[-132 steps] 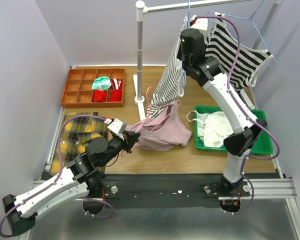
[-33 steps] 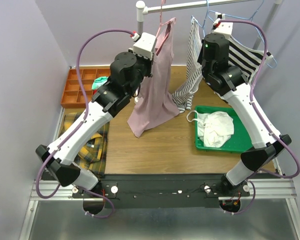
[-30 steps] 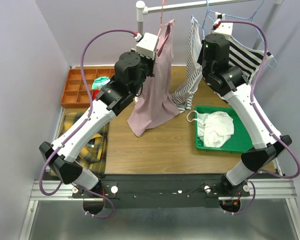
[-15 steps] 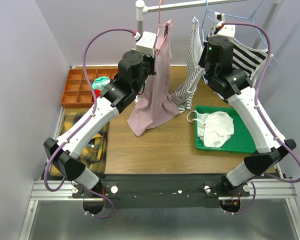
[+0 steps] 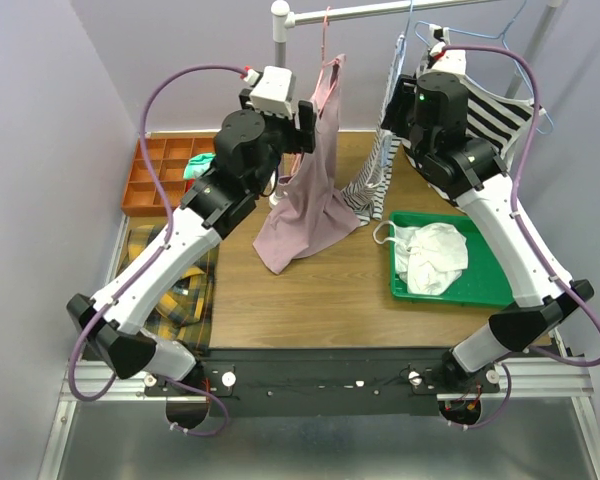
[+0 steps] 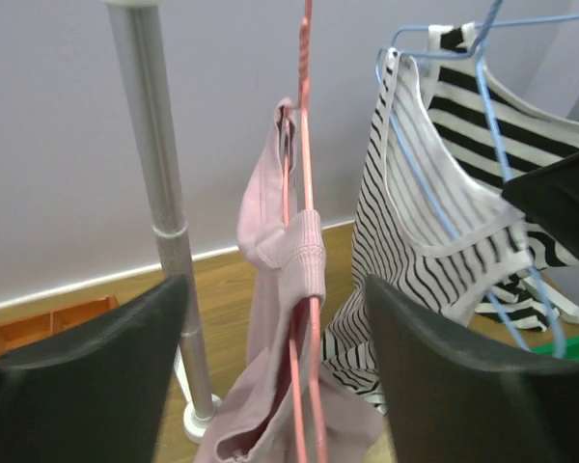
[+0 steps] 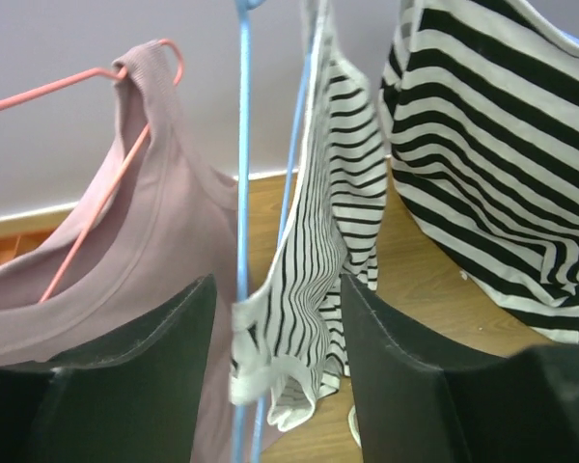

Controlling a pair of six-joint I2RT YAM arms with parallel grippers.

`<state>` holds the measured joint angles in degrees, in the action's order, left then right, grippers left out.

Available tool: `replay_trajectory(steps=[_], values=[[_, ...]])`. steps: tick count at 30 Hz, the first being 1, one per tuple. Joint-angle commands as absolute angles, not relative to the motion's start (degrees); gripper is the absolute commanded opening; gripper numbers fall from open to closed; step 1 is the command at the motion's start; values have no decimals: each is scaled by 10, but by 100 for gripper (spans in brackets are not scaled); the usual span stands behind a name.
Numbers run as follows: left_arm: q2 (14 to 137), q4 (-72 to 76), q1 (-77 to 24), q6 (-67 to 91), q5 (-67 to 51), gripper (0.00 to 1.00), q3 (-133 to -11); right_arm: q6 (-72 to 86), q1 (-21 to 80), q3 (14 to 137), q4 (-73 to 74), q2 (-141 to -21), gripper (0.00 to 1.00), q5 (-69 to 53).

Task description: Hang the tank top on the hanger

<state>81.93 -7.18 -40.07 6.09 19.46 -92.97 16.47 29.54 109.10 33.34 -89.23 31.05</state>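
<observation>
Top external view: the brown wooden table [image 5: 310, 300] is the biggest thing, w/ a grey metal clothes rail [image 5: 280, 100] standing at its far side. On the rail hang 3 garments: 1 plain dusty-pink tank top [image 5: 315, 190] and 2 black-and-white striped tops, one w/ narrow stripes [image 5: 375, 170] and one w/ wide stripes [image 5: 490, 110]. The tank top is on the thin pink-red wire hanger [image 6: 306, 145], a strap laid over the wire, and its hem seems to reach the table. The striped tops are on light blue wire hangers [image 6: 434, 207], 2 as far as I can see.

Containers: 2. The green plastic tray [image 5: 477, 288] at the right holds 1 crumpled white cloth [image 5: 430, 255]. The orange-brown wooden compartment box [image 5: 145, 195] at the far left shows 1 teal-green cloth [image 5: 195, 168]; the rest is hidden behind the left arm. A yellow-black plaid cloth [image 5: 170, 290] lies flat at the left edge, in no container.

The left gripper [image 6: 275, 289] has its fingers wide apart and holds nothing, just in front of the tank top. The right gripper [image 7: 278, 280] is also spread; blue wire and the narrow-striped top show in the gap, contact I cannot tell.
</observation>
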Motion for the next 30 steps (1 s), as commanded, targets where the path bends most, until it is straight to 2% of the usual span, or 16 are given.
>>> replay_trajectory(steps=[1,2,7,11,20,24,30], values=[[766,-69,-397,78,164,92,-911,186,293,1099,350,-860,70,238],[753,-87,-396,83,157,99,-911,190,293,1100,351,-857,72,231],[710,-163,-396,119,129,99,-901,210,293,1071,352,-809,89,203],[630,-189,-397,179,130,99,-821,234,291,954,316,-724,100,186],[509,-198,-398,267,142,99,-572,309,292,625,259,-486,100,173],[497,-178,-398,301,146,99,-476,330,292,532,247,-429,100,190],[497,-129,-398,325,140,99,-432,349,293,478,249,-409,100,191]])
